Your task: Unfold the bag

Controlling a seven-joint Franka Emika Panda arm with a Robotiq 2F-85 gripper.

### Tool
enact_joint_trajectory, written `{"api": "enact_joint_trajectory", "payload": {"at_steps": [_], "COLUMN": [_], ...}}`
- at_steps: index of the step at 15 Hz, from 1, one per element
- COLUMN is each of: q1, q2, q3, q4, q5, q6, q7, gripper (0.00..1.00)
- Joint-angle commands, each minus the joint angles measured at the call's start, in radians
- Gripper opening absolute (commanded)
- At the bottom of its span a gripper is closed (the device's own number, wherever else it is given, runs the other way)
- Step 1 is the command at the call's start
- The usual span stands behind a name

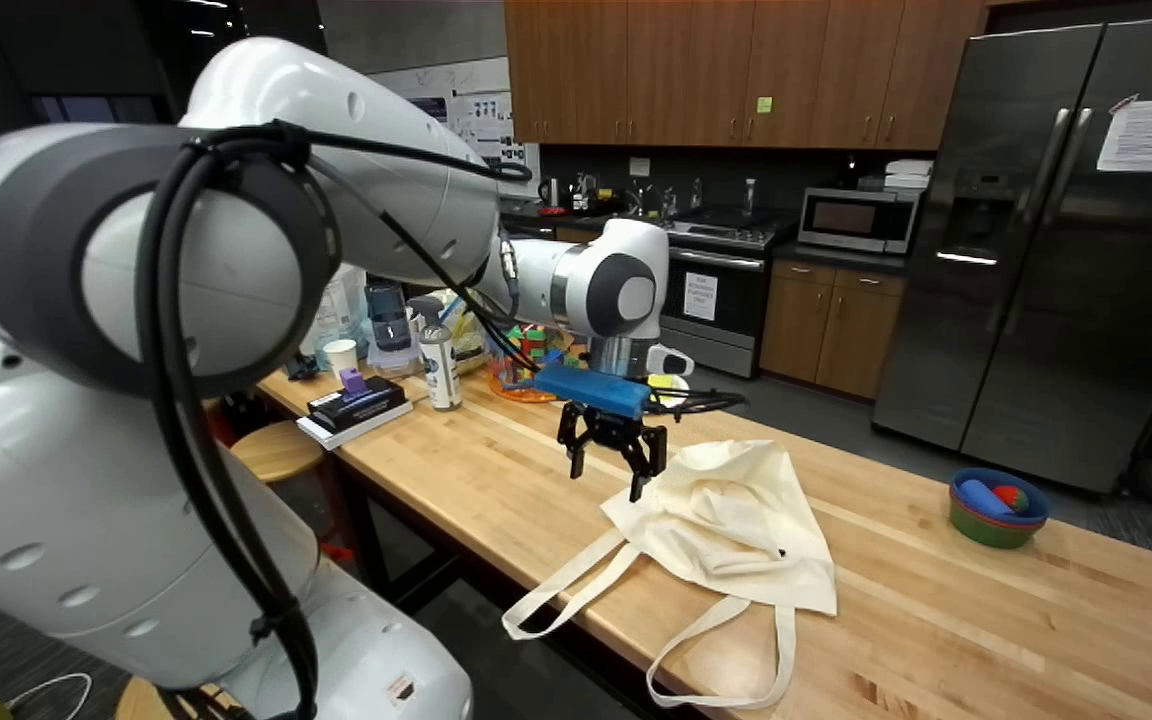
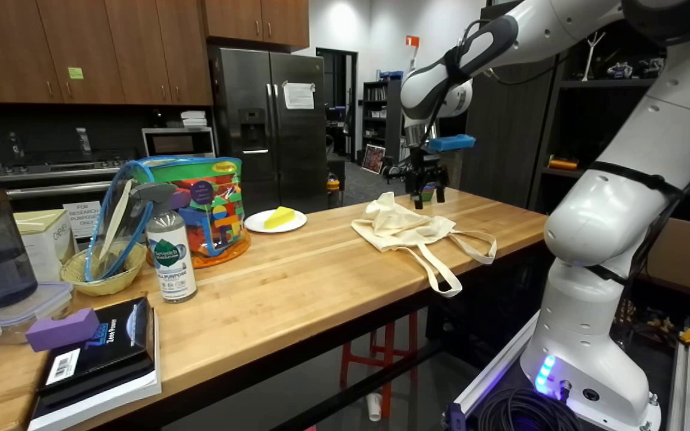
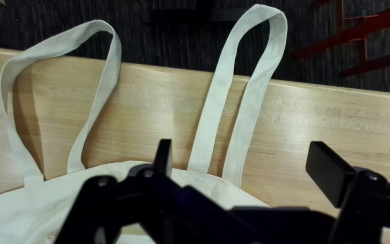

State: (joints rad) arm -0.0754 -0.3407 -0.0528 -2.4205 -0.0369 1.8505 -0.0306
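Note:
The cream cloth bag (image 1: 746, 530) lies flat but creased on the wooden table, with a rumpled, bunched middle. It also shows in an exterior view (image 2: 402, 224) and, partly, in the wrist view (image 3: 215, 189). Its two strap handles (image 3: 212, 118) point toward the table's front edge, and both loops hang past it. My gripper (image 1: 606, 483) is open and empty, above the bag's side near one handle. In the wrist view the fingers (image 3: 240, 149) stand wide apart, with the roots of one handle seen between them below. The gripper hides part of the bag there.
A stack of bowls (image 1: 996, 530) with small items stands beyond the bag. A spray bottle (image 2: 171, 263), a clear packet of coloured blocks (image 2: 213, 209), a plate (image 2: 297, 222) with a yellow wedge, and a black box (image 2: 96, 347) on a book stand farther along the table (image 2: 297, 287).

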Motion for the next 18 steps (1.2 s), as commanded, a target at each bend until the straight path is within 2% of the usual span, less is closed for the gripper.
{"api": "enact_joint_trajectory", "payload": {"at_steps": [1, 6, 11, 15, 17, 18], "q1": [0.029, 0.036, 0.026, 0.024, 0.026, 0.032], "q2": [0.061, 0.160, 0.310, 0.420, 0.460, 0.415], "q3": [0.045, 0.073, 0.051, 0.029, 0.019, 0.023], "q4": [0.070, 0.176, 0.343, 0.467, 0.492, 0.447], "q5": [0.002, -0.025, -0.056, -0.125, -0.178, -0.140], "q6": [0.004, 0.016, 0.017, 0.022, 0.042, 0.034], "q7": [0.095, 0.170, 0.157, 0.138, 0.140, 0.152], "gripper": [1.00, 1.00, 1.00, 1.00, 1.00, 1.00]}}
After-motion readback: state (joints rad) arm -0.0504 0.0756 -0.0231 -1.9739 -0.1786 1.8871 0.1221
